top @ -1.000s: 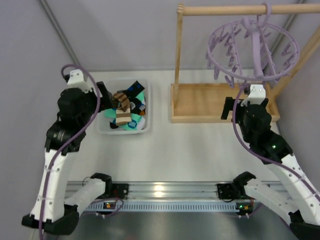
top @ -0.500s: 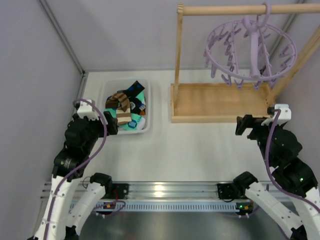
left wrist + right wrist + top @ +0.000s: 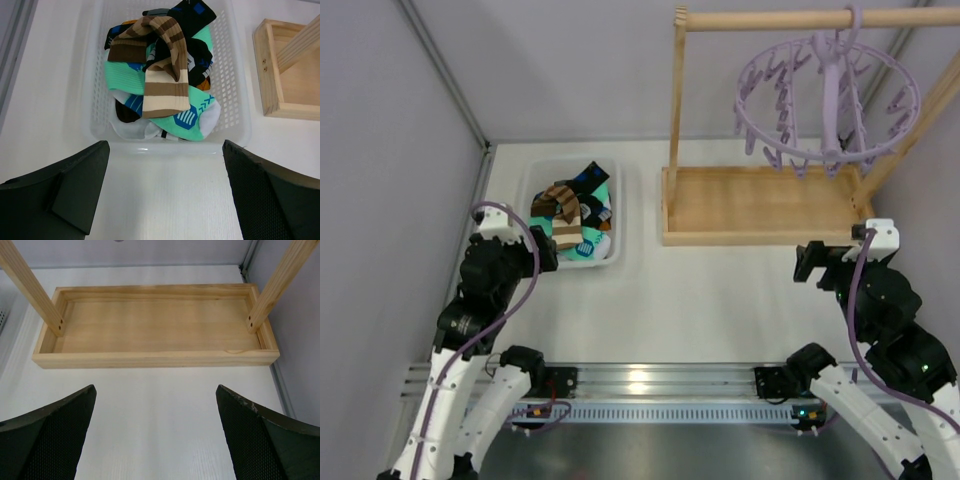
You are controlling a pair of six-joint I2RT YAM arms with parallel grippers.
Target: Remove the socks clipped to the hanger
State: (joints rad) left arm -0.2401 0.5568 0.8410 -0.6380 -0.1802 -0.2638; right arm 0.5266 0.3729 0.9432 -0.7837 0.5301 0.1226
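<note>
Your socks [image 3: 165,85] lie heaped in the white basket [image 3: 235,100] at ten o'clock, and the lavender hanger [image 3: 828,95] at two o'clock looks bare. The left gripper [image 3: 165,147] and right gripper [image 3: 156,390] gape wide and empty, so park them low.

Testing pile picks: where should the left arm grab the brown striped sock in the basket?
Probably the cream-banded end of the brown striped sock, from straight above, jaws spanning its width: it lies topmost, and the basket walls block a sideways approach.

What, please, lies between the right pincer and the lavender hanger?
In the top external view, the wooden tray lies between the right pincer and the hanger.
</note>
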